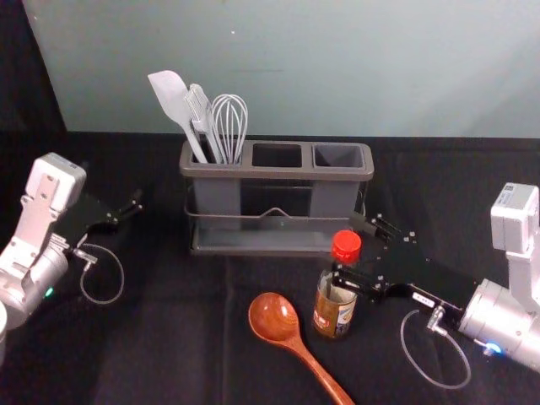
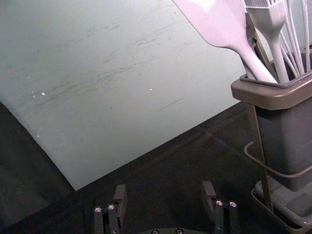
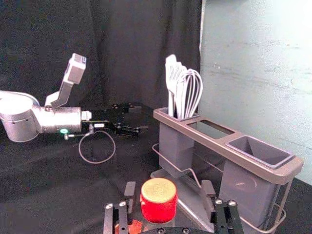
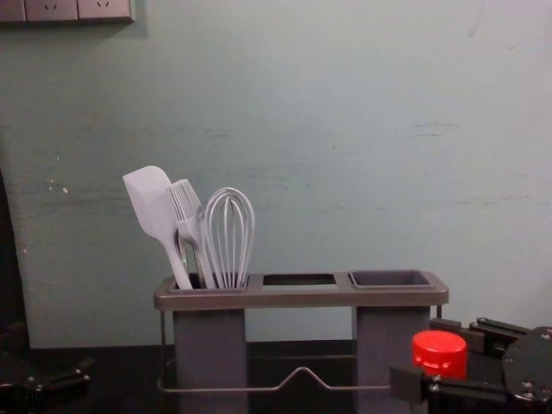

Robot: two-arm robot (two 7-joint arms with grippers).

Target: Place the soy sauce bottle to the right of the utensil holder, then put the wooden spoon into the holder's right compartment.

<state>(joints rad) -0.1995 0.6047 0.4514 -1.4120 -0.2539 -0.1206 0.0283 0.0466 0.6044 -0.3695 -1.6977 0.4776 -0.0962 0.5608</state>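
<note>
Head view: nearest lies the wooden spoon [image 1: 274, 318], probably waiting its turn. Right of its bowl stands the soy sauce bottle [image 1: 336, 308], the right gripper [image 1: 348, 247] spread around its upper part, likely to grip and shift it right. The left gripper [image 1: 126, 213] idles at left, spread. Farther, the holder [image 1: 278, 173] has its right compartment [image 1: 339, 155] free for the spoon.

Bottle cap [image 1: 346, 245] red — spoon [image 1: 274, 317] reddish-brn — holder [image 1: 218, 196] gry w/ brn rim [image 1: 278, 173].
</note>
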